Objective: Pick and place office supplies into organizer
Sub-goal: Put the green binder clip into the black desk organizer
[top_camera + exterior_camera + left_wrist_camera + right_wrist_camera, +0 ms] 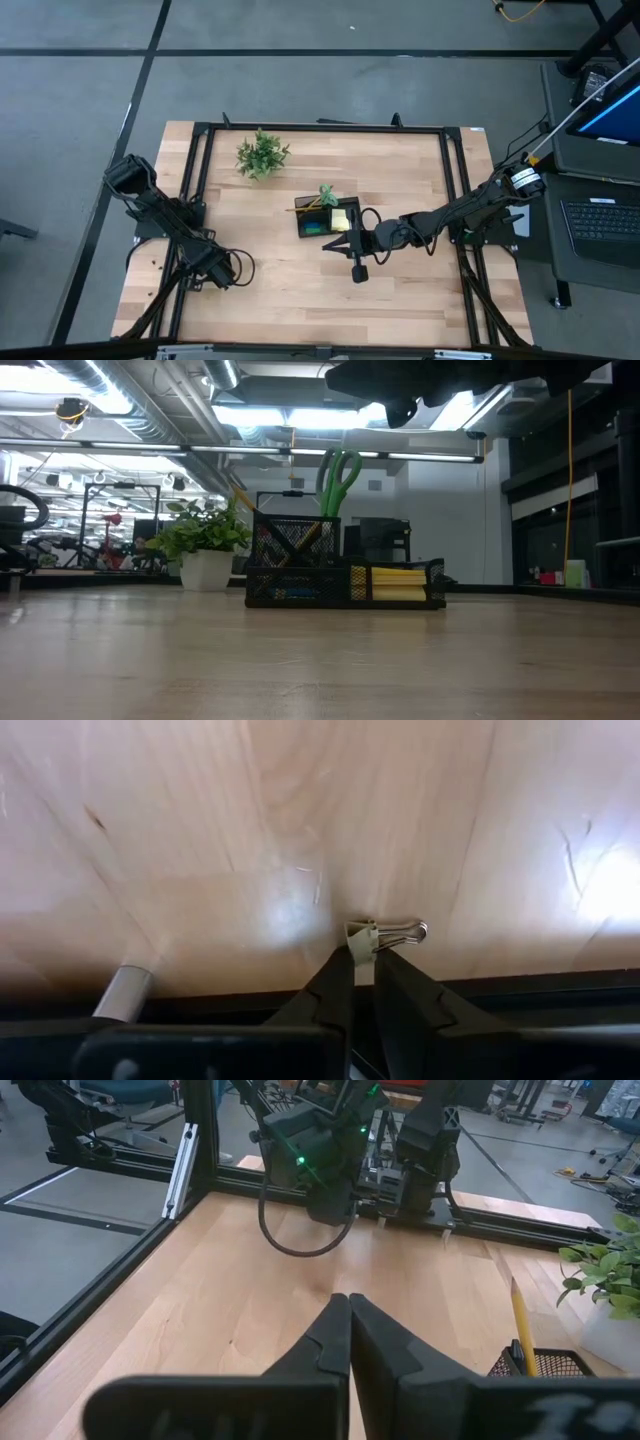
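The black mesh organizer (pixel 325 218) (pixel 345 582) stands mid-table. It holds green-handled scissors (pixel 340 475) upright, yellow pencils (pixel 310 206), a yellow sticky-note pad (pixel 400 582) and a small blue item (pixel 290 593). My left gripper (pixel 222 278) (pixel 365 955) is low over the table's near left part, shut on a small olive binder clip (pixel 364 934). My right gripper (pixel 330 244) (pixel 349 1298) is shut and holds nothing. It hangs just near-side of the organizer, pointing toward the left arm. My left gripper pinches the binder clip's olive body (pixel 362 936) between the two fingertips (pixel 340 965). The clip's silver wire handles (pixel 404 931) stick out sideways past the fingers. Whether the clip rests on the wood or is lifted clear, I cannot tell.
A leafy plant in a white pot (pixel 262 155) (pixel 205 550) stands far-left of the organizer. Black frame rails (pixel 195 180) run along the table's sides and far edge. Bare wood (pixel 300 290) lies between the two grippers and along the near edge.
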`<state>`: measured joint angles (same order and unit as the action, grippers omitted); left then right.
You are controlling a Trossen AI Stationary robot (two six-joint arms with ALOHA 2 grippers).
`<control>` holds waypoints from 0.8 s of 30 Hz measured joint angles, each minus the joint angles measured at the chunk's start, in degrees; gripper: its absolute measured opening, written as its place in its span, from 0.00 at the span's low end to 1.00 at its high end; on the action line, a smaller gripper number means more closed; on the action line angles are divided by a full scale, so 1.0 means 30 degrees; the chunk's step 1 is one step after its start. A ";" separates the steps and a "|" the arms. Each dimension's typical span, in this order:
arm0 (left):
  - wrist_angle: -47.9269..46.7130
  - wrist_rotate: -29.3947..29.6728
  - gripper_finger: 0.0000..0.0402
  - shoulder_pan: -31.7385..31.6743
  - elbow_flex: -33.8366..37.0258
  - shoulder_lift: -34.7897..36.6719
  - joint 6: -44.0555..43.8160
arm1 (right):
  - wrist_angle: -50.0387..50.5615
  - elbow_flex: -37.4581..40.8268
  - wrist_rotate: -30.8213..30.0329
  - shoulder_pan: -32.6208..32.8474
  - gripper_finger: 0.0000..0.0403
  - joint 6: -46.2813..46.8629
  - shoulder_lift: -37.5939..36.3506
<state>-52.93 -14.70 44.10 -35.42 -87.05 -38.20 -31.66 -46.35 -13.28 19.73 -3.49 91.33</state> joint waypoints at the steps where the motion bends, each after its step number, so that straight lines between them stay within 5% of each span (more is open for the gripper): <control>1: 0.0001 0.0008 0.07 -0.0007 0.0000 0.0000 -0.0030 | 0.0000 0.0000 0.0000 0.0001 0.02 0.0000 0.0000; 7: -0.0212 0.0692 0.06 -0.0007 -0.0435 -0.0047 -0.0306 | 0.0000 0.0000 0.0000 0.0000 0.02 0.0000 0.0000; 24: 0.0722 0.9048 0.05 -0.0214 -0.2288 -0.0058 -0.1930 | -0.0102 0.0000 0.0000 0.0000 0.02 0.0055 0.0000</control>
<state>-50.76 12.45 43.45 -42.28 -87.22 -43.99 -31.97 -46.35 -13.28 19.73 -3.32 91.33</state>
